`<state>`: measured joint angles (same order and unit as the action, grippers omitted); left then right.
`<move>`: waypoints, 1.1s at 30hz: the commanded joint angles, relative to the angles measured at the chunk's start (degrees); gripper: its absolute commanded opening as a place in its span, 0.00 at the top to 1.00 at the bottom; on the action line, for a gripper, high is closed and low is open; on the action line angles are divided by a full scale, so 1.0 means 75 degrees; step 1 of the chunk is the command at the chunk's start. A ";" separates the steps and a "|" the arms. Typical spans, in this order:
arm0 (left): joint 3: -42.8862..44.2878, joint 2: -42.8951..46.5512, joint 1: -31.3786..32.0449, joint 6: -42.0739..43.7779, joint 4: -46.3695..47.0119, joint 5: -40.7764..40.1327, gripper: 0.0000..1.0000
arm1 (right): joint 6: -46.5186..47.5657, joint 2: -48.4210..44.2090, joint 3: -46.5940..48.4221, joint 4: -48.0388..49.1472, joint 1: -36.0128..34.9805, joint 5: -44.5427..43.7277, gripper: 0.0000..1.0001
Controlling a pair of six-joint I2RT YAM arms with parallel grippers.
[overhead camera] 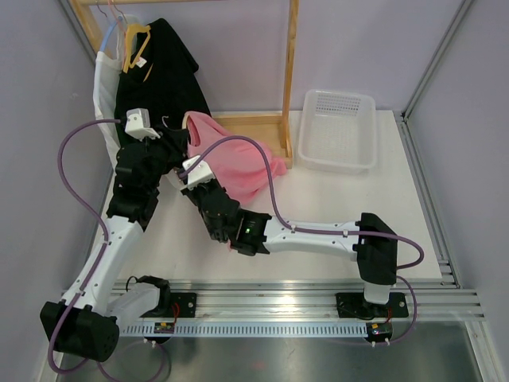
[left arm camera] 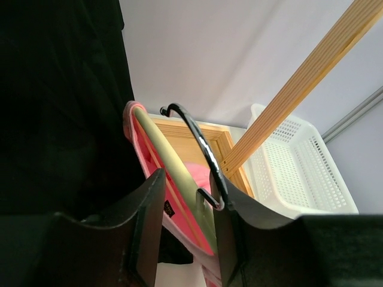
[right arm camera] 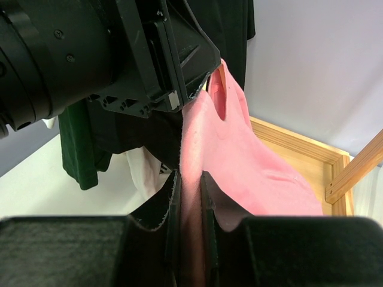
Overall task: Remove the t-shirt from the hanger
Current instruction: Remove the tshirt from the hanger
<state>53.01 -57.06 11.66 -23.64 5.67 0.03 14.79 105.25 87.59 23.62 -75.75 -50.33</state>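
The pink t-shirt (overhead camera: 238,163) hangs on a tan hanger (left arm camera: 173,167) with a black wire hook (left arm camera: 197,137), and its lower part drapes over the wooden rack base. My left gripper (left arm camera: 188,185) is open and straddles the hanger's neck. The hook's foot rests against its right finger (left arm camera: 230,227), while pink collar shows in the gap beside the other finger. Just below, my right gripper (right arm camera: 190,179) is shut on a fold of the pink t-shirt (right arm camera: 239,161), with the left gripper's body close above it.
A black garment (overhead camera: 159,72) on a yellow hanger (overhead camera: 135,44) and a white garment (overhead camera: 102,87) hang from the wooden rack (overhead camera: 290,72), right behind my left arm. A white mesh basket (overhead camera: 338,131) stands at the back right.
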 commanded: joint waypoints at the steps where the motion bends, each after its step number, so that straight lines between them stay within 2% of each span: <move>1: 0.0150 0.0201 -0.0043 -0.0012 0.0369 0.0031 0.64 | 0.0103 -0.0041 0.0509 0.0531 -0.0143 -0.0122 1.00; 6: 0.0139 0.0236 -0.0055 0.0023 0.0369 -0.0215 0.66 | 0.0173 0.0052 0.0579 0.0531 -0.0189 -0.0122 1.00; 7: 0.0127 0.0237 -0.0055 0.0023 0.0380 -0.0239 0.69 | 0.0196 0.0076 0.0625 0.0531 -0.0213 -0.0134 1.00; 14: 0.0080 0.0272 -0.0055 0.0035 0.0404 -0.0391 0.79 | 0.0313 0.0240 0.0778 0.0566 -0.0283 -0.0274 1.00; 23: 0.0092 0.0202 -0.0055 0.0058 0.0381 -0.0415 0.77 | 0.0501 0.0287 0.0778 0.0847 -0.0295 -0.0555 1.00; 24: 0.0092 0.0190 -0.0055 0.0070 0.0380 -0.0368 0.76 | 0.0548 0.0298 0.0790 0.0917 -0.0295 -0.0590 1.00; 25: 0.0115 0.0178 -0.0055 0.0093 0.0369 -0.0333 0.68 | 0.0560 0.0287 0.0778 0.0952 -0.0295 -0.0637 1.00; 28: 0.0127 0.0155 -0.0055 0.0128 0.0345 -0.0286 0.64 | 0.0630 0.0310 0.0778 0.1058 -0.0295 -0.0719 1.00; 33: 0.0185 0.0096 -0.0055 0.0105 0.0299 -0.0321 0.67 | 0.0618 0.0333 0.0801 0.1023 -0.0295 -0.0673 1.00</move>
<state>52.99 -56.34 11.55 -23.55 5.69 -1.91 18.41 107.87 89.89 25.43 -77.25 -54.19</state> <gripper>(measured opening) 0.330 0.208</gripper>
